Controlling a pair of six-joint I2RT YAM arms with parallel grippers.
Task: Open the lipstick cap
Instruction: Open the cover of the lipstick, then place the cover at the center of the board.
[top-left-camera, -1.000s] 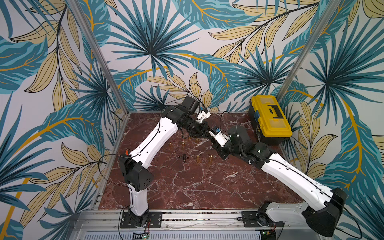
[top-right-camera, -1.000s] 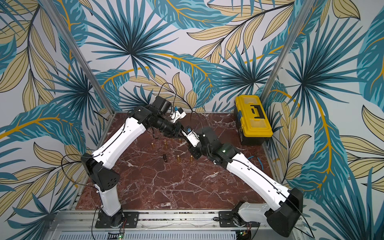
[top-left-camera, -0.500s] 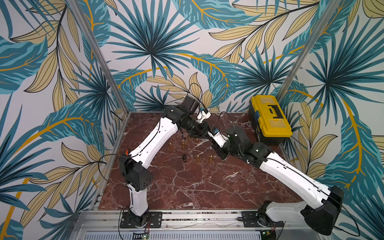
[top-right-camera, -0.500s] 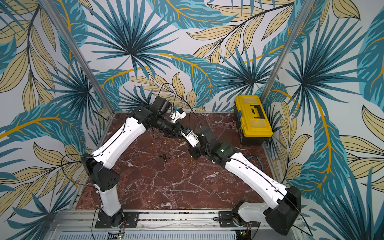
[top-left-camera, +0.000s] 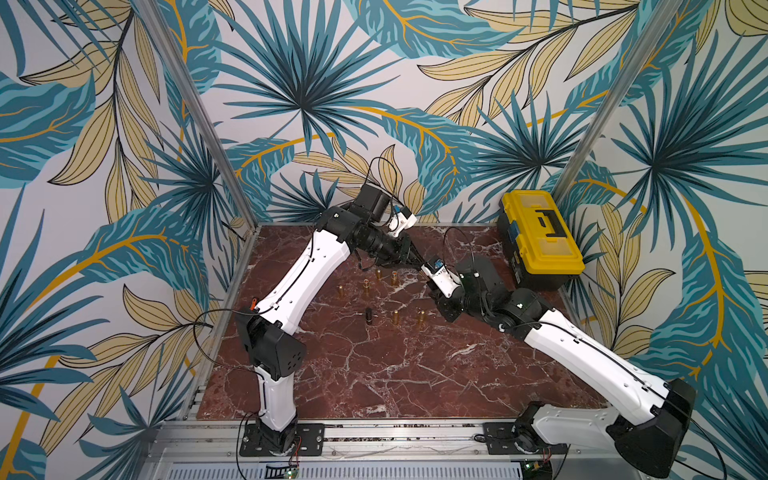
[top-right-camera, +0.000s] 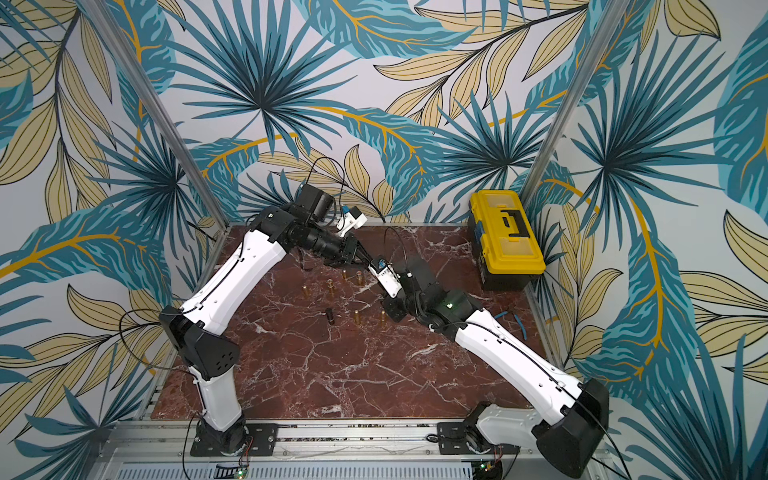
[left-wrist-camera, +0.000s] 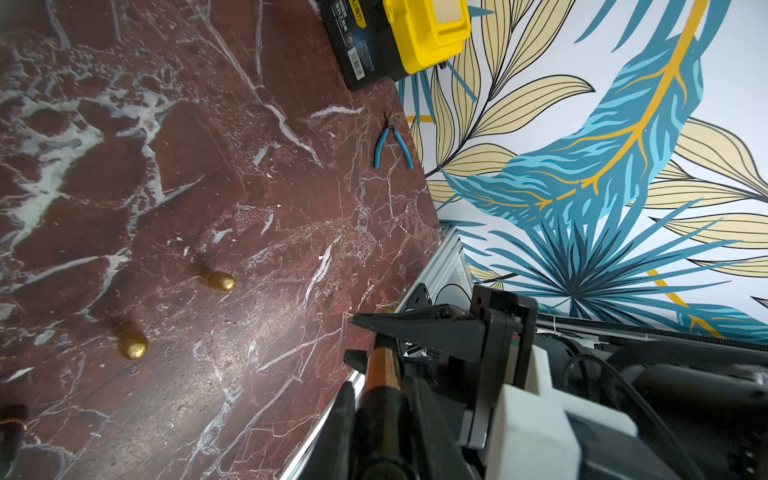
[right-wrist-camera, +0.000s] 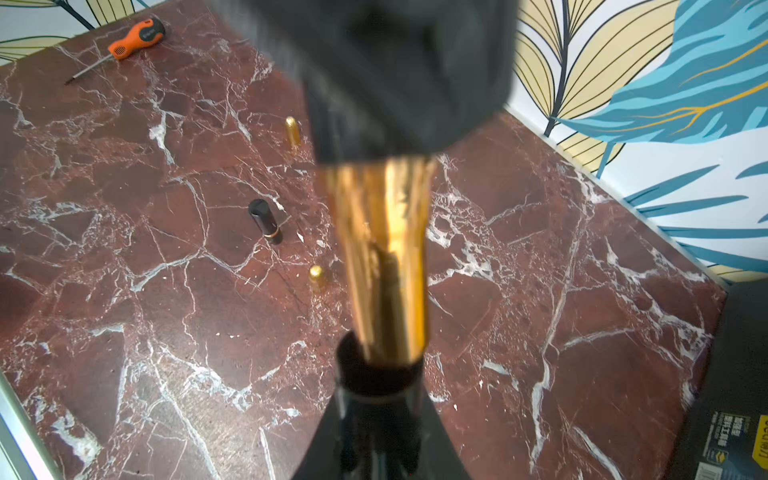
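Left gripper (top-left-camera: 417, 261) was clenched on one end of the lipstick (right-wrist-camera: 386, 257), held in the air over the rear middle of the marble table (top-left-camera: 374, 374), near 6 small gold pieces (top-left-camera: 395, 316) and 1 black tube (top-left-camera: 368, 314). Gold barrel ran straight across to the right gripper (left-wrist-camera: 359, 338), clamped on the black end. Yellow toolbox (top-left-camera: 540, 232) sat back right, well apart.

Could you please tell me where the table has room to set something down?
Free: the near half of the table, in front of the gold tubes. Crowded: around those tubes and the black cap; the toolbox fills the far right corner.
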